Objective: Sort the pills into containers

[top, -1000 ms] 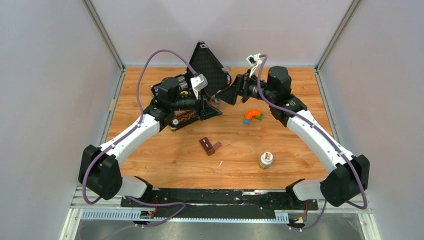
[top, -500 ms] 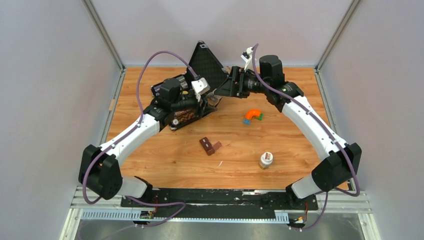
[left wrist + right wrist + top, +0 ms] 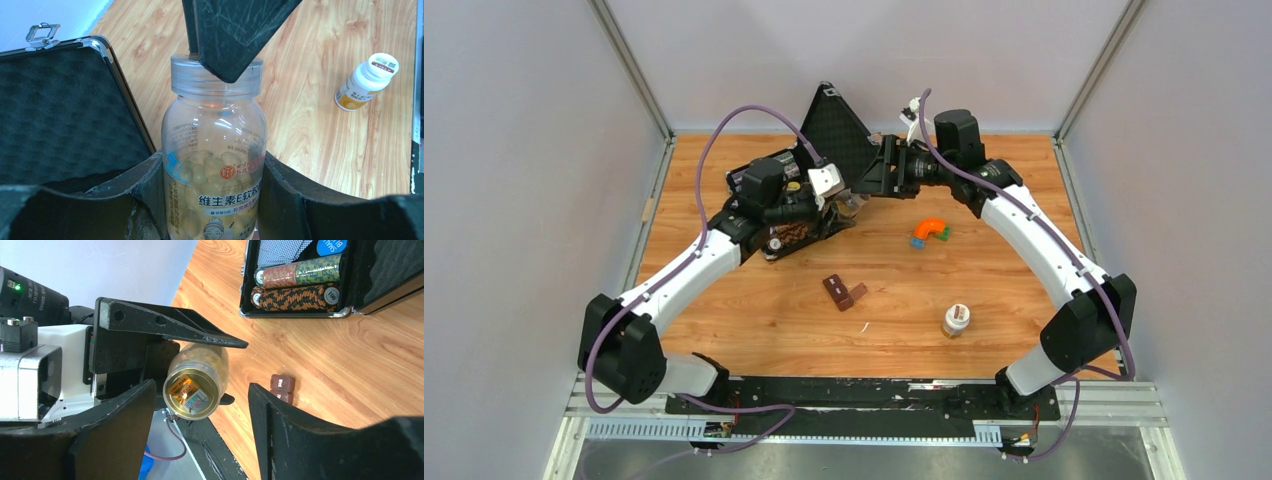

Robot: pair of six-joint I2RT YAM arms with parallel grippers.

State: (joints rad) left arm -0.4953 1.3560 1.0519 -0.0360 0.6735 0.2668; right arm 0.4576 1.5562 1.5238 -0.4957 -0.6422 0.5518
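Case lid (image 3: 60, 110) close beside left fingers (image 3: 287, 200), bare tabletop (image 3: 320, 125) beyond; they clamp the pill bottle (image 3: 215, 150), right fingers (image 3: 300, 430) spread at its cap (image 3: 182, 75).

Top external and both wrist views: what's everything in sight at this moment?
pill bottle: one, clear with yellow capsules, clamped in the left gripper
containers: one strip, dark brown, middle of the table
small bottle: one, white with a white cap, upright, near right of the table
case: one, black, lid raised, far side left of centre
poker chips: stacks lying in rows, mixed colours, inside the case
plastic pieces: orange, blue and green, right of centre
table: one, wood-grain
left gripper: black fingers, shut on the pill bottle's body
right gripper: black fingers, open on either side of the pill bottle's cap
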